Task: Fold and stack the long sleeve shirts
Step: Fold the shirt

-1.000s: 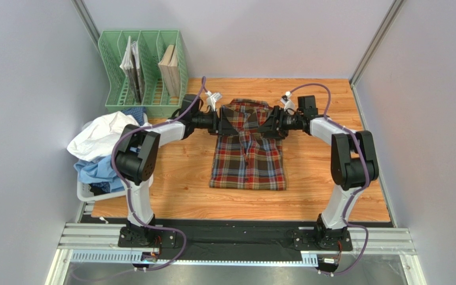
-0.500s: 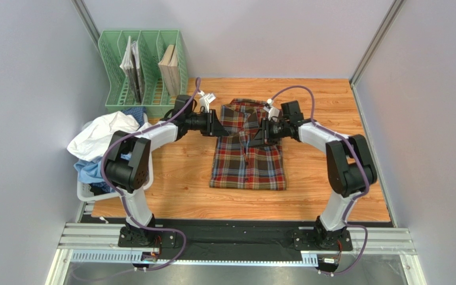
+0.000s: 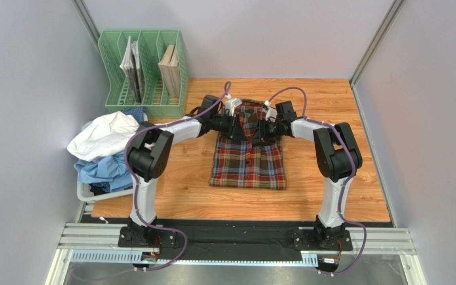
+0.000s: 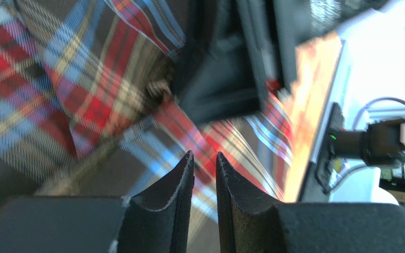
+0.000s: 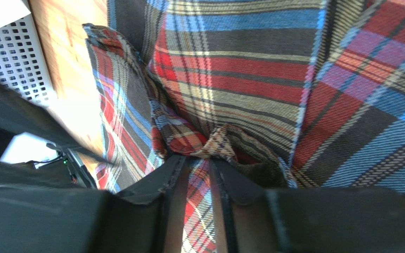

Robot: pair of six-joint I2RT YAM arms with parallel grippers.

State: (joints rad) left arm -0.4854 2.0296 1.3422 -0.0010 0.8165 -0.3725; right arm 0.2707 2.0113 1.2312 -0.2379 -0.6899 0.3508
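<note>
The tartan shirt (image 3: 248, 160) lies folded narrow, collar at the far end, in the middle of the wooden table. Both grippers meet over its upper part. My left gripper (image 3: 236, 127) hovers just above the cloth (image 4: 56, 68); in its wrist view (image 4: 203, 154) the jaws stand a narrow gap apart with nothing between them. My right gripper (image 3: 259, 132) is shut on a bunched fold of the tartan shirt (image 5: 218, 145), seen between its jaws (image 5: 199, 161). A white shirt (image 3: 102, 133) and a light blue shirt (image 3: 96, 169) lie piled at the left.
The pile sits in a white basket (image 3: 84, 193) off the table's left edge. A green file rack (image 3: 144, 71) with books stands at the back left. Grey walls close in both sides.
Both grippers have moved inward from the shirt's shoulders to its middle line. The cloth has shifted only a little at its middle line.
</note>
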